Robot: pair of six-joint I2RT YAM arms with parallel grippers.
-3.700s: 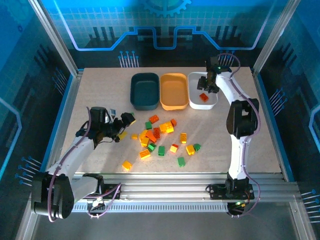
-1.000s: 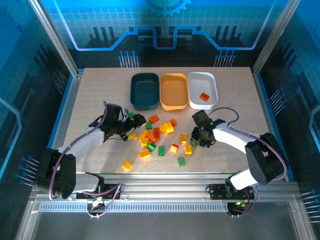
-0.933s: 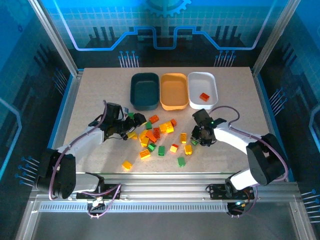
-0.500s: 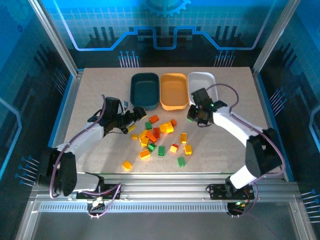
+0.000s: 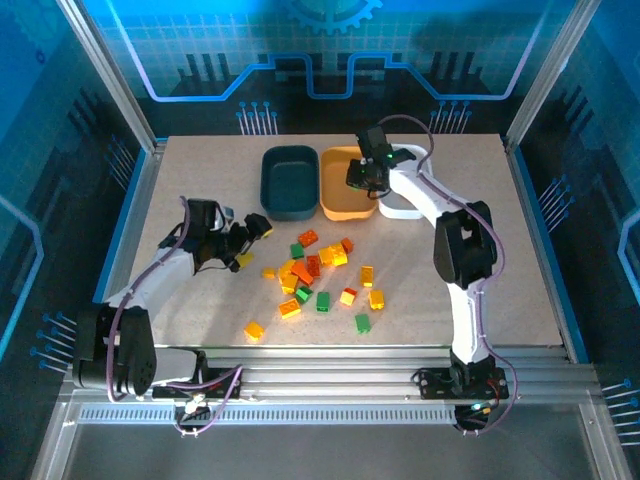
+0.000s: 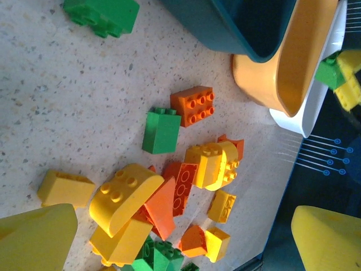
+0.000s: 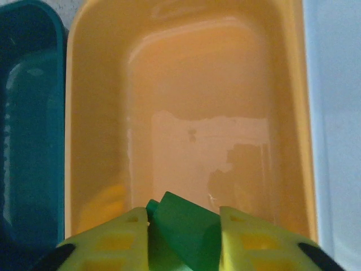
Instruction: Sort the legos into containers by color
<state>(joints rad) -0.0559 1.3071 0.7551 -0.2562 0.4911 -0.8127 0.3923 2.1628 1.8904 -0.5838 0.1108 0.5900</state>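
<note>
Green lego (image 7: 183, 234), moved over orange-yellow tray (image 7: 192, 84)

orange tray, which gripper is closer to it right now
Right. The right gripper hovers over the orange tray, holding a green lego. The left gripper is off by the loose legos, near-left of the teal tray.

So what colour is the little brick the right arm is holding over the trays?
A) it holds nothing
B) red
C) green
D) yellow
C: the right wrist view shows a green brick pinched between the fingers of the right gripper, above the orange-yellow tray.
</note>
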